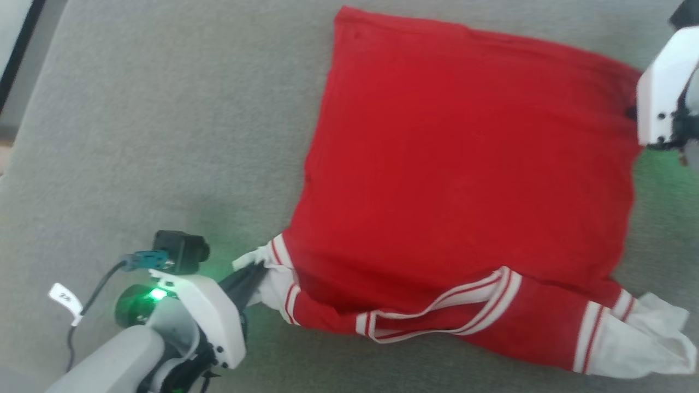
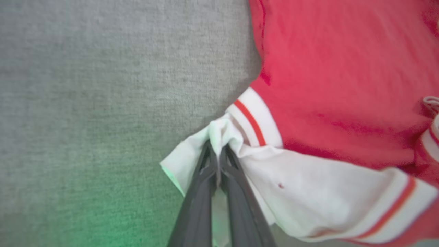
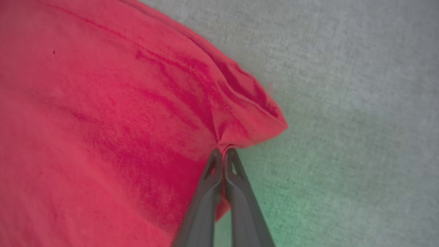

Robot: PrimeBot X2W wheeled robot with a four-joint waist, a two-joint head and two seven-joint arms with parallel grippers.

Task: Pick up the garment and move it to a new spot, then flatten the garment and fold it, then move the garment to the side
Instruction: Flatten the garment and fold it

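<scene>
as left fingers [image 2: 197, 206] pinch sleeve [image 2: 308, 192] | wrist view: right fingers [image 3: 203, 206] pinch garment [image 3: 103, 103]

Grey forearm [image 1: 117, 357] carries a white wrist shell [image 1: 210, 314], black cable [image 1: 94, 295], green light [image 1: 155, 295]

Left claw [image 2: 216, 148] pinched tight; right claw [image 3: 223, 151] likewise.
</scene>
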